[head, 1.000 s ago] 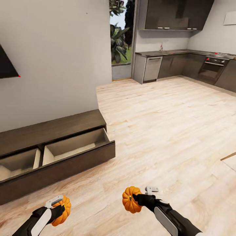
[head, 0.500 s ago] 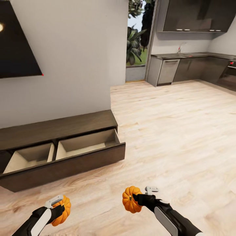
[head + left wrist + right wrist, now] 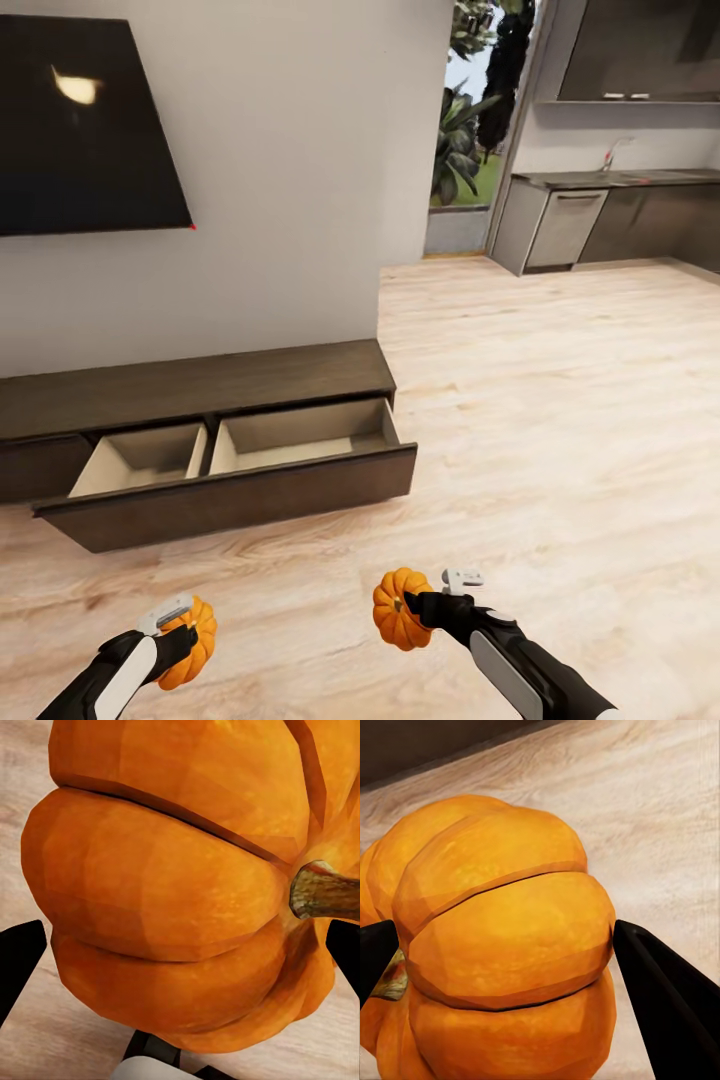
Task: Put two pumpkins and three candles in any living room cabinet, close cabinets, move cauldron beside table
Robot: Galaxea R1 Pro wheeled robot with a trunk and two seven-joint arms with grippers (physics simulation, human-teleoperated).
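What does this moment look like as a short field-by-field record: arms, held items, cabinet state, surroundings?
left gripper: shut on left pumpkin
right gripper: shut on right pumpkin
cabinet: low dark-brown unit against the wall, ahead and left of the robot
cabinet drawer: pulled open, two pale compartments, nothing visible inside
pumpkins: both held above the wood floor, not yet in the cabinet
wall: dark screen above the cabinet
background: kitchen counter at far right

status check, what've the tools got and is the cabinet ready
Left tool shut on a pumpkin; right tool shut on the second pumpkin. Cabinet ahead-left, drawer pulled open. Bare floor between.
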